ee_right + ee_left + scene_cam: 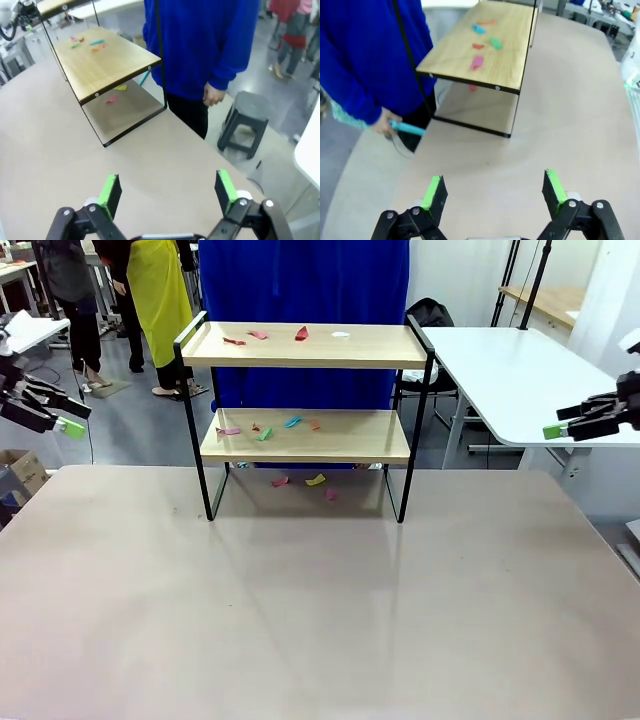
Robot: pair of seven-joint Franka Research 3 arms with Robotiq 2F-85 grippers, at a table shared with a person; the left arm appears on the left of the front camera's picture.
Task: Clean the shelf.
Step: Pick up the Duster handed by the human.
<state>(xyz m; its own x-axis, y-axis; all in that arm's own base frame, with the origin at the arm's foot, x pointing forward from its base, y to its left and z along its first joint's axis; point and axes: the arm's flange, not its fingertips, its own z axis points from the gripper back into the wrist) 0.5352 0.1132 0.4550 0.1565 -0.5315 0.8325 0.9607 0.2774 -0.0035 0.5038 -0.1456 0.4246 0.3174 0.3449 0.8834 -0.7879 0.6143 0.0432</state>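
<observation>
The shelf (305, 345) stands at the far middle of the table, two light wooden boards in a thin black frame. Small coloured scraps lie on its top board (302, 333), on its lower board (292, 422) and on the table under it (316, 480). My left gripper (72, 418) hovers off the table's left edge, open and empty; in the left wrist view its fingers (434, 194) stand wide apart, the shelf (485, 50) ahead. My right gripper (555, 422) hangs at the right edge, also open and empty, with the shelf (107, 62) far ahead of its fingers (225, 187).
A person in a blue top (300, 280) stands behind the shelf, one hand (385, 125) holding a teal object (409, 129). A white table (520, 370) lies at the back right, a grey stool (245, 125) beside the person, a cardboard box (20, 472) on the floor at left.
</observation>
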